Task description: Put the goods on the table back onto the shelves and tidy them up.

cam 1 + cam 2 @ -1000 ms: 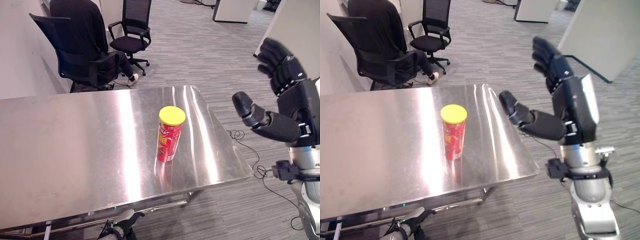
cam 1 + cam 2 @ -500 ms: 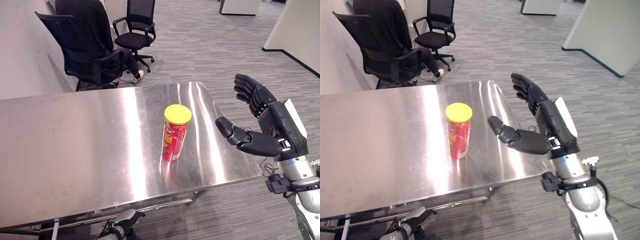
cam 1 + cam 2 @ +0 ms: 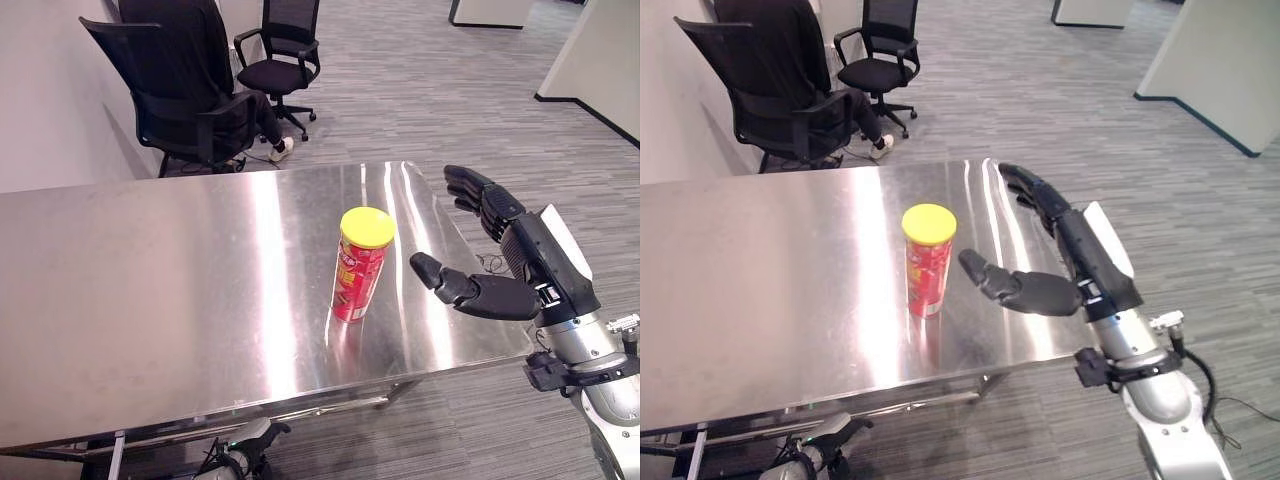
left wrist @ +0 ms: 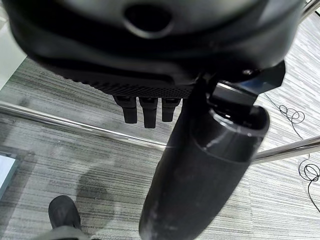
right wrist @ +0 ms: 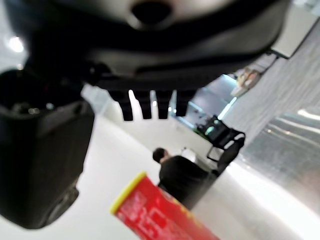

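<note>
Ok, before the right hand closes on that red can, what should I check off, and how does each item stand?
1. Red cylindrical can with yellow lid upright: ok.
2. Can standing on the shiny steel table, away from its edges: ok.
3. Right hand open, thumb and fingers spread: ok.
4. Right hand touching the can: not ok, it is beside the can with a gap.
5. Left hand away from the table: ok.
6. Shelf position known: cannot tell.

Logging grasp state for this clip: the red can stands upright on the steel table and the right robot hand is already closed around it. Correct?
Not quite. The can does stand upright on the table, but the right robot hand is open beside it, apart from it, not closed around it. The left eye view shows the gap.
</note>
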